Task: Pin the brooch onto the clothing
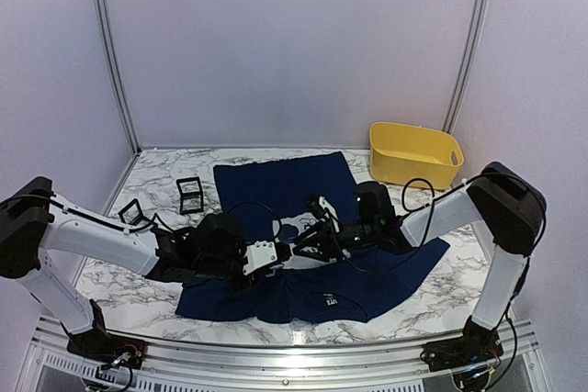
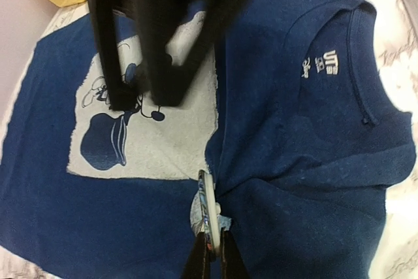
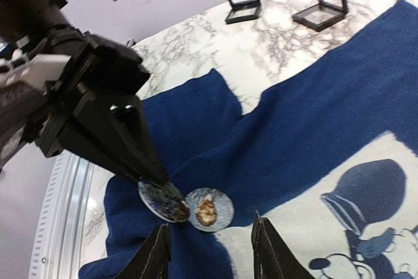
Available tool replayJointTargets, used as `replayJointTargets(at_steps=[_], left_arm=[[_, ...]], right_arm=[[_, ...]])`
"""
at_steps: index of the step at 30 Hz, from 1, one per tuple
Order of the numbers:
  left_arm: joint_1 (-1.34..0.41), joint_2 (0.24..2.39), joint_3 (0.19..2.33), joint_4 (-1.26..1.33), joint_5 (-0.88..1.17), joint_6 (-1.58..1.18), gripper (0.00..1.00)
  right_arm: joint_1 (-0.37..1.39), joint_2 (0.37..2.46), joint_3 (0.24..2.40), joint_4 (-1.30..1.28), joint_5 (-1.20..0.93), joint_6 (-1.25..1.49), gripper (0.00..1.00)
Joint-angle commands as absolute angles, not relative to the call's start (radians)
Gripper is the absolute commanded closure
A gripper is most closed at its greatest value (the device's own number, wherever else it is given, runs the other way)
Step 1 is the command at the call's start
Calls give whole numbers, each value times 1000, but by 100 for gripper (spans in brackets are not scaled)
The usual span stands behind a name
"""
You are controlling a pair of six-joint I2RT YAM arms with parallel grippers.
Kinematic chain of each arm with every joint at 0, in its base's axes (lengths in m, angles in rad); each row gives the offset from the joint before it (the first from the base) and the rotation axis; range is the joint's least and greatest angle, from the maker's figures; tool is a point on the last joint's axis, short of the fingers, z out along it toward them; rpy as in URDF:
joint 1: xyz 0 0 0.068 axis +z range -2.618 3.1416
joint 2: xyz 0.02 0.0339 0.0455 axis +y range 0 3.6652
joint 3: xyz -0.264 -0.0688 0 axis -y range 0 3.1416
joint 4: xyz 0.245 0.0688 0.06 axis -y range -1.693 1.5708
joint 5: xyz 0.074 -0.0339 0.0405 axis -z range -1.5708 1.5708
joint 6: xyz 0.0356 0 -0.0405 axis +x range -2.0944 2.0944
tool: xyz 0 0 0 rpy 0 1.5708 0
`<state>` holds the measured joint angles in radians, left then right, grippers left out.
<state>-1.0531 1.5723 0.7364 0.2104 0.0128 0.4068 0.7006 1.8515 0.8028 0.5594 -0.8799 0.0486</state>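
marble table [image 1: 156,181], navy t-shirt [image 1: 285,181] spread on it. my left gripper [image 2: 210,243] is pinched tight on the brooch [image 2: 208,210], touching the shirt just beside the grey print [image 2: 163,142]. my right gripper [image 3: 210,223] stands apart, holding nothing, over a second disc [image 3: 208,208].

ROBOTICS LAB TEST CELL: Two white arms [image 1: 101,236] stood bolted to an aluminium rail [image 1: 276,352] at the near edge of a marble-patterned table [image 1: 156,172], with loose wires [image 1: 118,363] showing at their bases. Bare pale walls [image 1: 294,43] and metal posts [image 1: 108,52] boxed in the bench, and a yellow bin [image 1: 413,155] sat in the far corner.
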Motion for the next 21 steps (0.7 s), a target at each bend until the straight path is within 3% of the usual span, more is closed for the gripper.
replayJointTargets(at_steps=[1, 3, 9, 11, 12, 13, 21], left_arm=[[-1121, 1587, 743, 178, -189, 525, 100], [-1155, 1590, 735, 169, -226, 587, 92], [-1232, 1602, 739, 115, -224, 644, 40], [-1239, 1592, 745, 95, -235, 635, 32], [-1240, 1583, 745, 87, -240, 630, 23], [-1241, 1573, 746, 80, -244, 625, 4], [-1205, 1414, 733, 73, -189, 514, 1]], right_arm=[[667, 1776, 833, 481, -692, 2, 61], [661, 1746, 821, 478, -649, -30, 61], [654, 1693, 834, 391, -578, -66, 59], [654, 1667, 824, 385, -542, -63, 59], [653, 1656, 821, 376, -524, -68, 58], [651, 1645, 818, 368, -505, -71, 58], [602, 1639, 894, 221, -254, -42, 60]])
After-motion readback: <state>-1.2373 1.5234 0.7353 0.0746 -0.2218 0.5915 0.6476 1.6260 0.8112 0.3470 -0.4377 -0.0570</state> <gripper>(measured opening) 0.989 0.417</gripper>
